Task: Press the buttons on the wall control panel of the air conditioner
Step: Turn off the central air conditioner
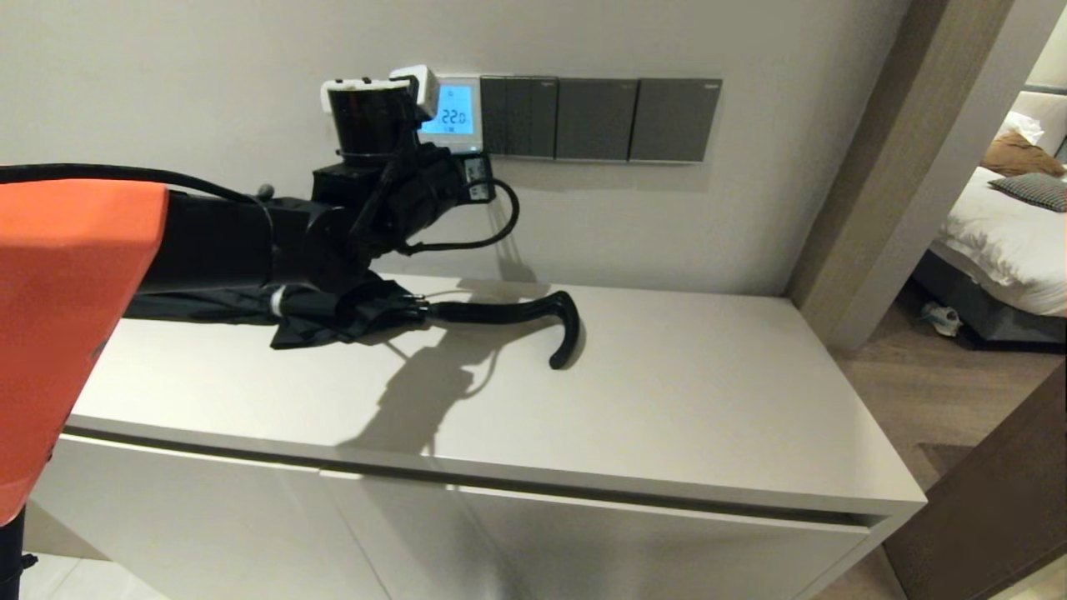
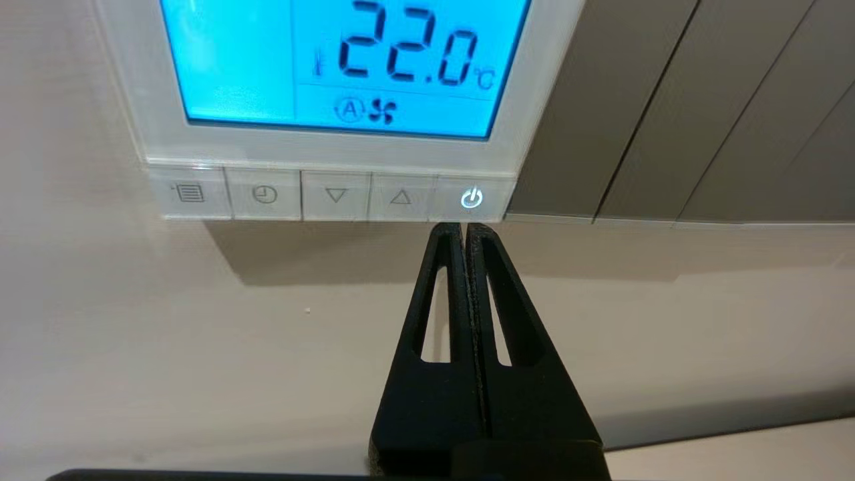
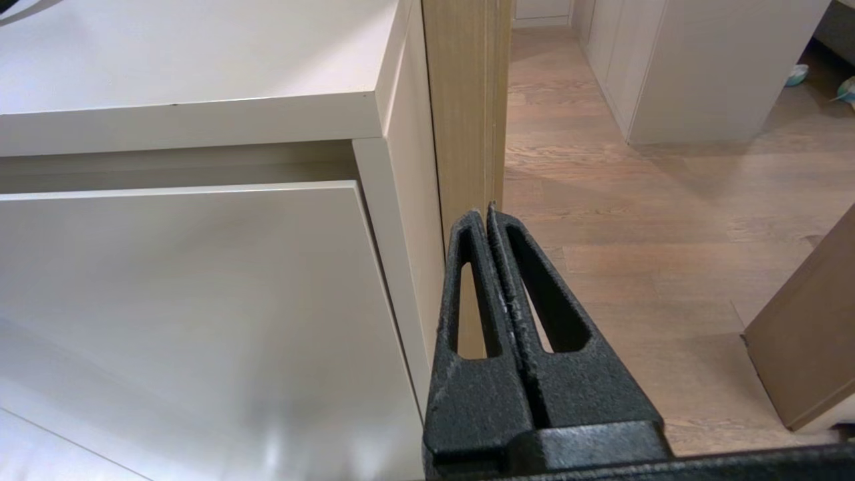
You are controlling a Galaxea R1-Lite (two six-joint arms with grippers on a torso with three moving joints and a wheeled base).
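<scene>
Your left claw (image 2: 463, 228) is fully closed and empty, its tips at 6 o'clock just below the lit power button (image 2: 471, 198), last in the buttons (image 2: 334, 196) row of the wall control panel (image 2: 334, 150). Your right claw (image 3: 489, 215), closed and empty, hangs parked beside the bench (image 3: 200, 120).

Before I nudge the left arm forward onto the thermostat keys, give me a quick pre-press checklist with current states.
1. Left gripper shut to a single poking tip: ok.
2. Tip aimed at the lit power button, last in the row of pale keys: ok, just under its lower edge.
3. Tip touching that key: cannot tell.
4. Small white square control panel powered, blue screen reading 22.0: ok.
5. Black folded umbrella on the cabinet below, out of the arm's way: ok.
6. Right gripper parked shut beside the cabinet corner: ok.
</scene>
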